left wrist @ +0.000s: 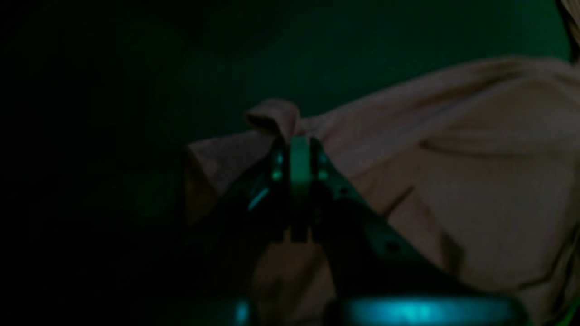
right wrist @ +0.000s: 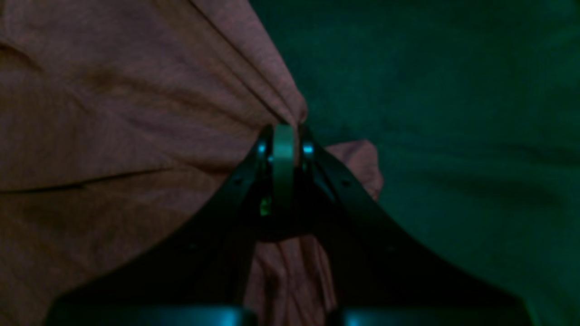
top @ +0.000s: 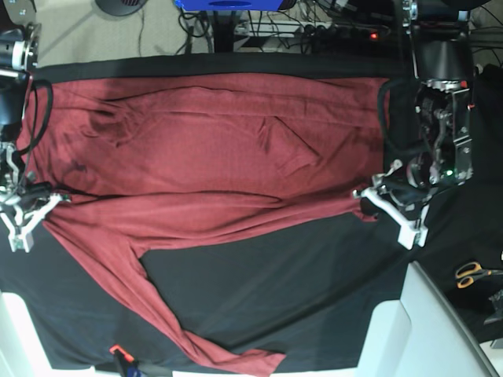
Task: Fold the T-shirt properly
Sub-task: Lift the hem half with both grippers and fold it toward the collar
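the t-shirt point(top: 212, 149) is a big brick-red long-sleeved one, spread across the black table cloth point(top: 275, 290) and covering most of the far half. one sleeve trails down toward the near edge and ends in a crumpled bit by the front. there are wrinkles through the middle of the body.

both claws are clamped on it — the left gripper point(top: 365, 196) has its jaws pinched tight on a fold at the shirt's edge on the base view's right side, and in the left wrist view point(left wrist: 299, 142) a little nub of fabric pokes up past the tips. the right gripper point(top: 56, 198) is doing the same on the opposite edge, jaws closed on bunched cloth point(right wrist: 284, 129).

scissors point(top: 474, 272) with orange handles sit off at the right.
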`<action>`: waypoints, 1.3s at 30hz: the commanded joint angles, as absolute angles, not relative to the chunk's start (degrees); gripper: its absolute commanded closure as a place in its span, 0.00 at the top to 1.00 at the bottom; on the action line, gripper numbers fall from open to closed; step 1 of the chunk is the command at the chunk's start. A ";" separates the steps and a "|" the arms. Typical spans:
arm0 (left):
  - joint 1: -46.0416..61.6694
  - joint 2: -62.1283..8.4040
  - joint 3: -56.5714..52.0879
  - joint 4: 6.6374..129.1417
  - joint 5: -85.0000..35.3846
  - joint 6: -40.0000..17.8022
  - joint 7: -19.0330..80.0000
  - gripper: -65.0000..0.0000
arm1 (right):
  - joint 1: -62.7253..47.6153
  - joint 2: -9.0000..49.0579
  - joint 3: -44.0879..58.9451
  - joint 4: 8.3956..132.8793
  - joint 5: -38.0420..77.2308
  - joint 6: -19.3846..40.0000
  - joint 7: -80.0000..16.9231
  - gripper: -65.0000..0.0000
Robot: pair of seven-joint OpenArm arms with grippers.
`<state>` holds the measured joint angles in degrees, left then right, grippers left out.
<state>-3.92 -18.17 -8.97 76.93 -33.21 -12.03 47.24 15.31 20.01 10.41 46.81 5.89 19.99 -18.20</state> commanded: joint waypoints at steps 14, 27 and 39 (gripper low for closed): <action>3.30 -20.79 -13.23 82.59 -33.19 -12.18 47.96 0.00 | 15.25 21.32 14.11 48.22 6.29 19.47 -20.26 0.00; 5.67 -19.21 -12.79 82.59 -33.01 -12.00 47.69 0.00 | 12.97 20.79 14.29 50.95 6.64 19.38 -25.54 0.20; 5.32 -19.21 -12.79 82.24 -33.01 -12.00 47.69 0.00 | 12.79 19.38 13.49 67.47 6.29 19.91 -32.84 0.34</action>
<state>5.93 -18.37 -12.53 81.54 -32.62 -12.03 48.49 11.51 18.44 13.37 66.59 6.11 20.21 -34.06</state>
